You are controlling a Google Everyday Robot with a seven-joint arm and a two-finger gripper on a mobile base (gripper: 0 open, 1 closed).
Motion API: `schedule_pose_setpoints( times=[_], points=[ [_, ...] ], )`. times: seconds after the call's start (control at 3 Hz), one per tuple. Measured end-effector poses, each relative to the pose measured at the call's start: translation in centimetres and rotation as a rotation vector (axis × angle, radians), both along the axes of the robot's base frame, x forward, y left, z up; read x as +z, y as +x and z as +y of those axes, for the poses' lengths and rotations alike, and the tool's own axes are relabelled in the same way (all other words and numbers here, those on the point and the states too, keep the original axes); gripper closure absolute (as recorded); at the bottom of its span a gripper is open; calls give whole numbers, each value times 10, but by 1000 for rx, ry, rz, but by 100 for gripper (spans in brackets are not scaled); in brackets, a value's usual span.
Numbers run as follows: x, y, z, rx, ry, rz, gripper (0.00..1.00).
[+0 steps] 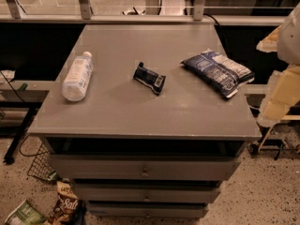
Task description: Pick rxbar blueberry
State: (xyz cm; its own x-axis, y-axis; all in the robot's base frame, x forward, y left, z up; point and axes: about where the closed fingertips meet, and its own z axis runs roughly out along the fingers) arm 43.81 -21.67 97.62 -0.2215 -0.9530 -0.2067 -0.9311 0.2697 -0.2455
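While the bar lies flat and aslant near the middle of the table, its pale patch toward the right, the end effector shows only as a pale shape at the right edge, well apart from it. It is open. A bag lies between them, and a bottle lies on its side to the left.

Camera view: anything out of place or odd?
White bottle lies on its side at the cabinet's left. Snack bags litter the floor by its lower left. rxbar blueberry lies askew mid-top. End effector hangs at right, beside the cabinet.
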Motion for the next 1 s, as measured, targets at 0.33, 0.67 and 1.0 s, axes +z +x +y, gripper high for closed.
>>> schedule_pose_setpoints(
  times=[0.33,0.67,1.0],
  points=[
    [1,0,1,0,0,-2,0],
    [-9,7,23,22,2,29,0],
    [-37,15,75,54,66,86,0]
  ],
)
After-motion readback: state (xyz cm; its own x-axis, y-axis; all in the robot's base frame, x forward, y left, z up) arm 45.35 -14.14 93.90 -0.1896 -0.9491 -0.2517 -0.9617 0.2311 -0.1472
